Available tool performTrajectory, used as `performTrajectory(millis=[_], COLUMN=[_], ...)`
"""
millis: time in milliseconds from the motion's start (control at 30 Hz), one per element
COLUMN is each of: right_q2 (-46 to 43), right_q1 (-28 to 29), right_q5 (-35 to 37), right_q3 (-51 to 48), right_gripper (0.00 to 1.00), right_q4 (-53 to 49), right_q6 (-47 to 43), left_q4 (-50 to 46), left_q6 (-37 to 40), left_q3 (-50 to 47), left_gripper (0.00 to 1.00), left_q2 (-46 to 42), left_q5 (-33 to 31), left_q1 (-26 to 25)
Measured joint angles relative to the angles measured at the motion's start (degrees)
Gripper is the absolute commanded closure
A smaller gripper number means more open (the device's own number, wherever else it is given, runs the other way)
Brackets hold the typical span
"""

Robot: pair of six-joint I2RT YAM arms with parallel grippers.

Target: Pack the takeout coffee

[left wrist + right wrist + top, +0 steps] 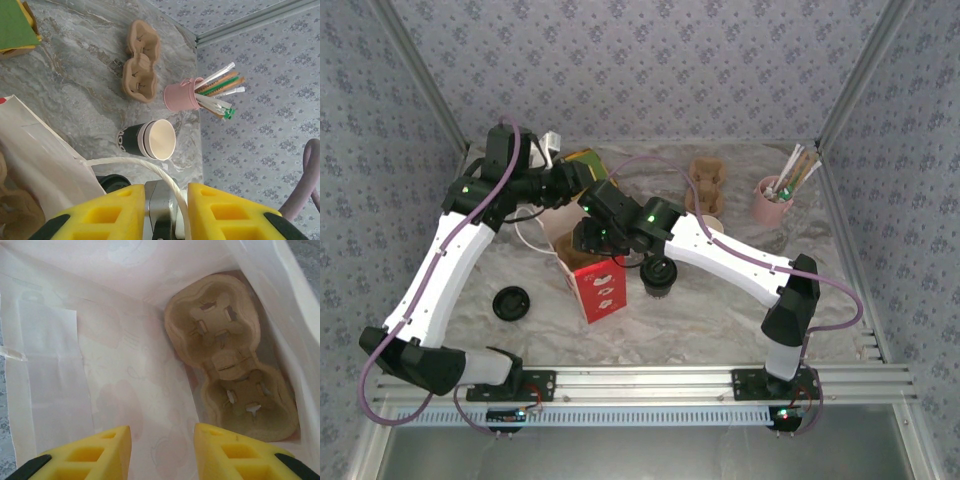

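The takeout coffee (pixel 660 273), a short dark-sleeved cup, stands on the table just right of the red-and-white paper bag (pixel 598 290). My right gripper (pixel 162 432) is open and empty, pointing down into the bag's mouth (pixel 120 355). A brown cup carrier (pixel 230 360) lies on the bag's bottom. In the top view the right gripper (pixel 588 238) hangs over the bag. My left gripper (pixel 166 187) is at the bag's far side. The white rope handle (pixel 150 167) runs through the gap between its yellow fingers (pixel 120 210), which stand wider than the rope. In the top view the left gripper (pixel 565 180) is beyond the bag.
A stack of empty black paper cups stands upright, mouth up. Behind it are a second cup carrier (pixel 140 60) and the pink cup of sticks and straws (pixel 182 95). A black lid (pixel 510 303) lies left of the bag. Green and yellow packets (pixel 15 25) sit at the back.
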Motion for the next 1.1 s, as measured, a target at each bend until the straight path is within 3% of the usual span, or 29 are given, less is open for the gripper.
performTrajectory(millis=[600,1100], right_q2=[-2.12,-4.2], right_q1=[0.2,1.64], right_q5=[1.53,4.2], right_q3=[-1.77,-0.83], right_gripper=[0.61,0.61], right_q4=[0.07,1.01], right_q6=[-0.66,-6.03], left_q4=[-3.15,-3.21], left_q6=[2.38,2.8], left_q3=[-0.76,-0.76], left_gripper=[0.71,0.71], left_q2=[-1.18,-1.18], left_q5=[-4.76,-4.98], left_q1=[0.79,0.83])
